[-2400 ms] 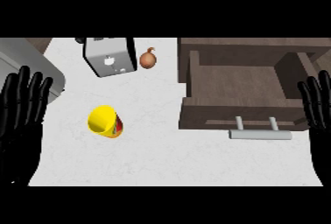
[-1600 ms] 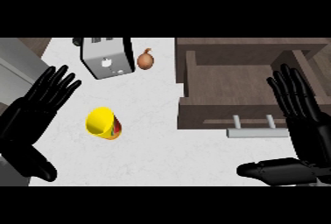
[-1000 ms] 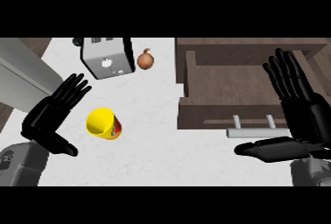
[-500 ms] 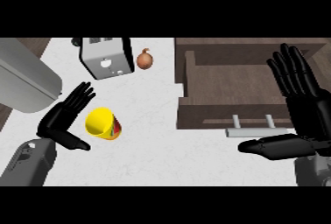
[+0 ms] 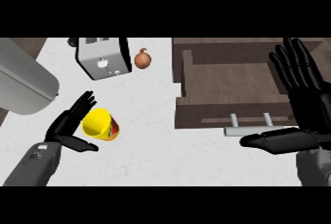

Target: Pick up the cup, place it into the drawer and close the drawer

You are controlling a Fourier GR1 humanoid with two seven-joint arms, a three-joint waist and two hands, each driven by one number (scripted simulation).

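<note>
A yellow cup point(image 5: 100, 124) stands upright on the white counter, its mouth facing up. My left hand point(image 5: 70, 126) is open right beside it on its left, fingers straight and pointing up, thumb stretched out below the cup. The brown drawer point(image 5: 233, 85) stands pulled open at the upper right, with a grey bar handle point(image 5: 251, 129) on its front. My right hand point(image 5: 304, 98) is open over the drawer's right side, fingers straight and thumb reaching left past the handle.
A silver toaster point(image 5: 101, 57) stands at the back of the counter with a brown onion point(image 5: 143, 59) just to its right. A large grey rounded body point(image 5: 22, 85) fills the left edge. Bare white counter point(image 5: 161, 157) lies in front of the drawer.
My left hand has come in from the left edge to sit right beside the cup. My right hand has risen and turned over the drawer's right side. The cup has not moved.
</note>
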